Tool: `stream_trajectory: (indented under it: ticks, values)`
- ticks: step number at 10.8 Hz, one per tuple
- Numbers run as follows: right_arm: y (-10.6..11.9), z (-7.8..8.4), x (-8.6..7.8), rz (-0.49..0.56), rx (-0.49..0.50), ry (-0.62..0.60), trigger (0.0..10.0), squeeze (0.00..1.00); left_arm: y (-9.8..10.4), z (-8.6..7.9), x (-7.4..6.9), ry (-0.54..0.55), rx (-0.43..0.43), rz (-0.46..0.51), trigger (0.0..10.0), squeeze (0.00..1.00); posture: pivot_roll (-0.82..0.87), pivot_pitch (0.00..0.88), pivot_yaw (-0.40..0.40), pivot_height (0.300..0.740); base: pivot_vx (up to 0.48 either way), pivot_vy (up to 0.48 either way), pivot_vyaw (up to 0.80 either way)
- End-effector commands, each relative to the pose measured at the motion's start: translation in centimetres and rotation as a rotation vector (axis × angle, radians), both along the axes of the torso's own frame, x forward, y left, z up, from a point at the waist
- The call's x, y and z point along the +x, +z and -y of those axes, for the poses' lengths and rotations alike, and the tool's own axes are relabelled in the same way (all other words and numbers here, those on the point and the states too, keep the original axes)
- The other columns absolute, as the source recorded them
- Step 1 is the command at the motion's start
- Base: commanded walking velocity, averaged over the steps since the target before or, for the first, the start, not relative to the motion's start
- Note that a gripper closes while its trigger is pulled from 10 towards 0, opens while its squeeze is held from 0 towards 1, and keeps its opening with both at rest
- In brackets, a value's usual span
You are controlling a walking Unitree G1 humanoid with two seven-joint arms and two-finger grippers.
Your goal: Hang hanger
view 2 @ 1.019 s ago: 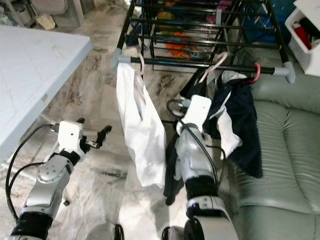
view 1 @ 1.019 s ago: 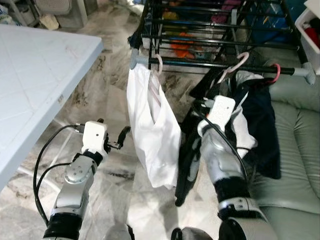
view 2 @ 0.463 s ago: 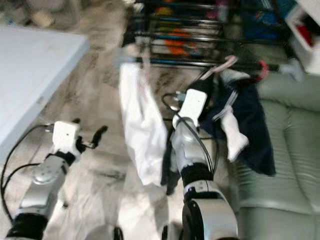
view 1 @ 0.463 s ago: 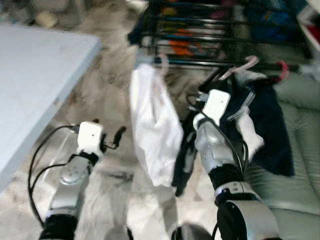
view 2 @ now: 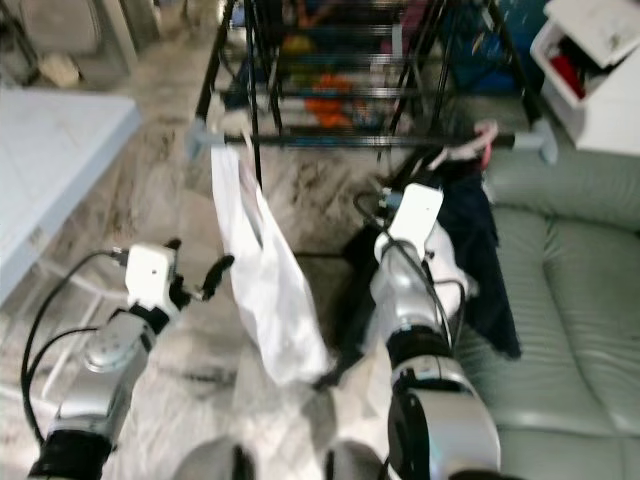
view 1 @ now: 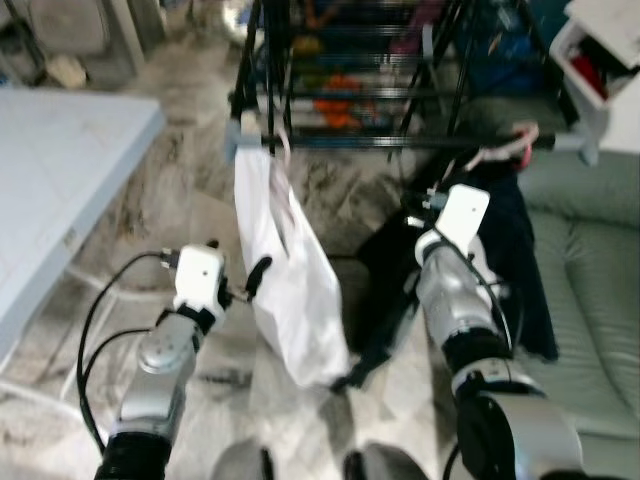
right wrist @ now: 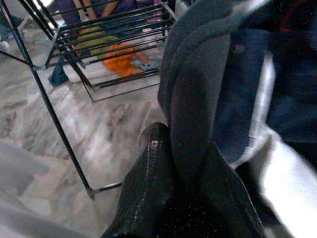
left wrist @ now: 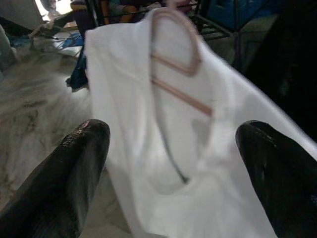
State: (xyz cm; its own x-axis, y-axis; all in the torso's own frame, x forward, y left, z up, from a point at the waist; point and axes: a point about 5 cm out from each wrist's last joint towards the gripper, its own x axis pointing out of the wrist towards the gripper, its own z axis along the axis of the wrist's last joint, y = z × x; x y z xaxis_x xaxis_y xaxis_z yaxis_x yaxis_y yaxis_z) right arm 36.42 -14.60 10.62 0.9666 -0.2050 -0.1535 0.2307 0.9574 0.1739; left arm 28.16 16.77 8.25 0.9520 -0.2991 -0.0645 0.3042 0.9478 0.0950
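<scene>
Right gripper (right wrist: pixel 183 198) pinches a fold of the dark garment (view 1: pixel 515 250), fingertips buried in cloth. Pink hanger (view 1: pixel 500 155) sits hooked on the black rack bar (view 1: pixel 400 141), mostly hidden and blurred. Left gripper (left wrist: pixel 173 163) spread wide, holding nothing, just beside the hanging white shirt (view 1: pixel 285 270). Marble floor (view 1: pixel 170 190); white table (view 1: pixel 60 170) on the left, grey-green sofa (view 1: pixel 590 290) on the right.

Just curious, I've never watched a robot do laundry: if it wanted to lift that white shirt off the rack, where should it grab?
Probably the pink hanger inside the white shirt, at its neck just under the hook. It is stiff, while the cloth hangs limp. The open left gripper already faces it from the shirt's front.
</scene>
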Motion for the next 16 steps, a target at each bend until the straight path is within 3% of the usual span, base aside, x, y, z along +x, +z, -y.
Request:
stream_trajectory:
  ticks: [1,7,10,12,15,16]
  values:
    - [4.7,-0.7,1.5,0.200,-0.047,0.031,10.0,0.00,0.1,-0.5,0.0,0.008,-0.001,-0.003,10.0,0.00,-0.03,0.106,-0.016,0.740,0.480,0.000,0.00]
    - [4.1,-0.8,1.5,0.193,-0.064,0.050,10.0,0.00,0.0,-0.4,0.1,0.013,0.006,-0.018,10.0,0.00,-0.02,0.100,-0.014,0.740,0.327,0.000,0.00]
    - [4.0,-2.4,0.8,0.262,-0.295,0.245,10.0,0.00,-0.1,-0.3,0.1,0.021,0.005,-0.021,10.0,0.00,-0.03,0.095,-0.017,0.740,0.000,0.000,0.00]
    - [3.2,-2.2,0.2,0.267,-0.374,0.270,10.0,0.00,-0.1,-0.2,0.3,0.022,0.005,-0.022,10.0,0.00,-0.03,0.089,-0.016,0.740,0.000,0.000,0.00]
    - [3.5,-1.2,-0.2,0.306,-0.501,0.203,10.0,0.00,-0.1,-0.1,0.5,0.025,0.001,-0.019,10.0,0.00,-0.03,0.079,-0.015,0.740,0.000,0.000,0.00]
    - [3.4,-1.2,-0.2,0.308,-0.487,0.219,10.0,0.00,0.0,0.0,0.5,0.024,-0.001,-0.014,10.0,0.00,-0.03,0.076,-0.014,0.740,0.000,0.000,0.00]
